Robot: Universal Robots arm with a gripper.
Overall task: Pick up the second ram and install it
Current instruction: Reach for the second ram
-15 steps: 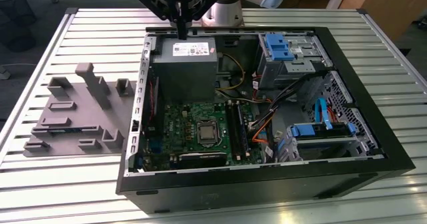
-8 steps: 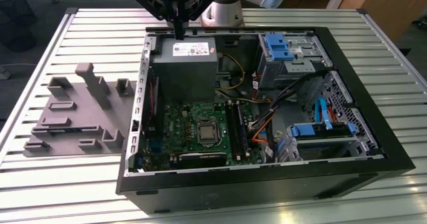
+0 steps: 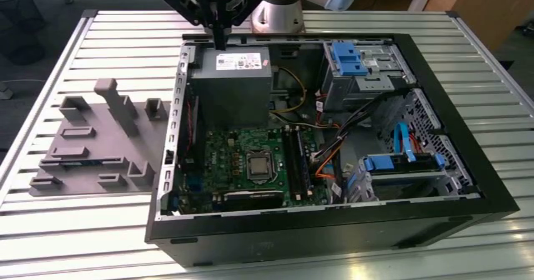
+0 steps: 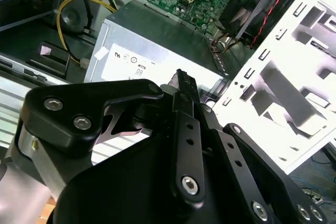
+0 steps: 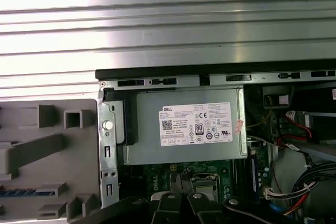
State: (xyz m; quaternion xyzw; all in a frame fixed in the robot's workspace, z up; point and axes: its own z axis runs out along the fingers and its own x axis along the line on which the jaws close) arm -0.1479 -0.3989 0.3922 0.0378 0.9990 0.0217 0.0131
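Note:
The second ram (image 3: 84, 162) lies edge-on as a dark green-blue strip in a slot of the grey moulded holder (image 3: 92, 136) on the exterior view's left; in the first wrist view the ram (image 5: 23, 191) shows as a bluish strip in the holder (image 5: 47, 150). My gripper (image 3: 219, 42) hangs well apart from it, above the far end of the open computer case, over the grey power supply (image 3: 229, 80). Its black fingers point down and are pressed together, nothing between them. In the second wrist view the gripper (image 4: 182, 77) tapers to one narrow tip.
The black case (image 3: 492, 199) lies open on a slatted metal table (image 3: 84, 230). Inside are the green motherboard (image 3: 237, 161) with long black slots (image 3: 296, 161), loose cables (image 3: 334, 149), and blue drive brackets (image 3: 346, 58). The arm's base (image 3: 279, 14) stands behind the case.

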